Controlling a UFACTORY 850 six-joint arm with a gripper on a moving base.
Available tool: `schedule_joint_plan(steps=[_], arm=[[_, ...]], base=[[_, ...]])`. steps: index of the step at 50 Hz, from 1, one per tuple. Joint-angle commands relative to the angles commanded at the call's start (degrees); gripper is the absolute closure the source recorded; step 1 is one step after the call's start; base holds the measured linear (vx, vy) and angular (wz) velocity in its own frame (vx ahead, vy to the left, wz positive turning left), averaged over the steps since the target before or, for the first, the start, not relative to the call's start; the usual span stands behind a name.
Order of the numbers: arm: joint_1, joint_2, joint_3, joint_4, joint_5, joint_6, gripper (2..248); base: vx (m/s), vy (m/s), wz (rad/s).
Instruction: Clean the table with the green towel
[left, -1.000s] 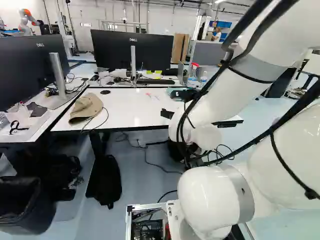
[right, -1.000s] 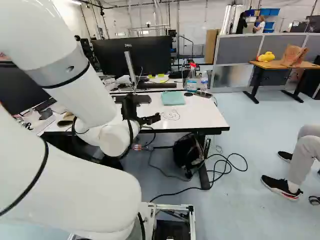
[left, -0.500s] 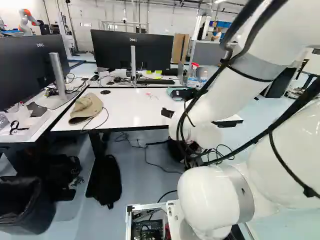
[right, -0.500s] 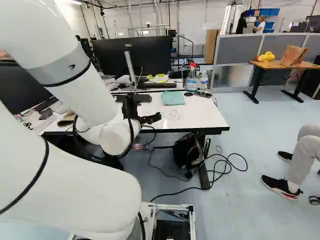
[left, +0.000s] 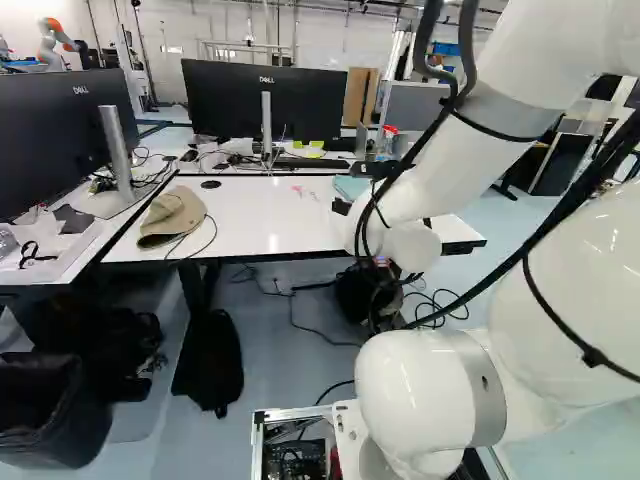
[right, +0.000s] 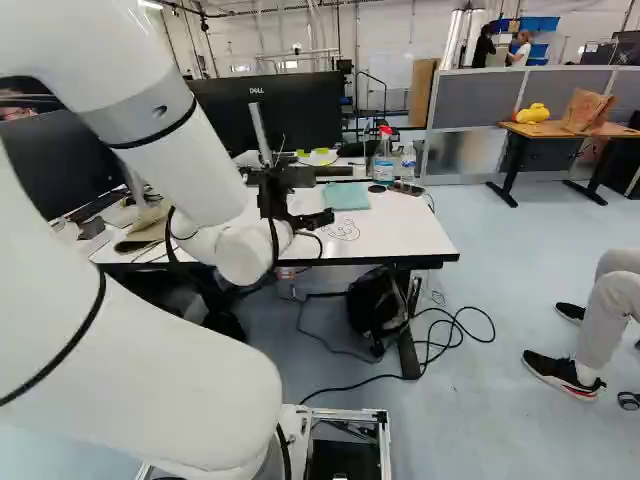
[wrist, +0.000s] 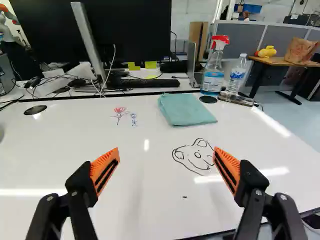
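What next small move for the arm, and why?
Probably ease the gripper forward toward the green towel: the gripper is open and empty, the towel lies folded ahead of it, and the face drawing still needs wiping off the table.

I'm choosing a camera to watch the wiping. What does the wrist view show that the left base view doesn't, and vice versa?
Only the wrist view: the black line drawing of a face, the orange finger pads and the yellow toy on a far desk.
Only the left base view: the tan fabric cap and the open black bin.
Both: the folded green cloth and the red-topped clear spray bottle, each partly hidden in the left base view.
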Motion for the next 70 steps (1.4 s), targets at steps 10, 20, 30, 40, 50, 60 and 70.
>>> schedule_joint_plan(steps=[10,20,30,40,50,60,70], arm=[[-0.9,-3.1,-3.1,0.0,0.0,0.0,3],[-1.4,-6.5,-6.3,0.0,0.0,0.0,3],[-1.3,-9.7,-9.3,0.0,0.0,0.0,3],[-1.1,-12.7,-12.4,0.0,0.0,0.0,3],[-0.9,-15.7,-15.4,0.0,0.0,0.0,3],[-0.7,-18.5,-18.5,0.0,0.0,0.0,3],[-0.5,-21.3,-21.6,0.0,0.0,0.0,3]], base=[[0.0,0.0,0.0],[0.0,0.0,0.0],[0.0,0.0,0.0],[0.0,0.0,0.0],[0.0,0.0,0.0],[0.0,0.0,0.0],[0.0,0.0,0.0]])
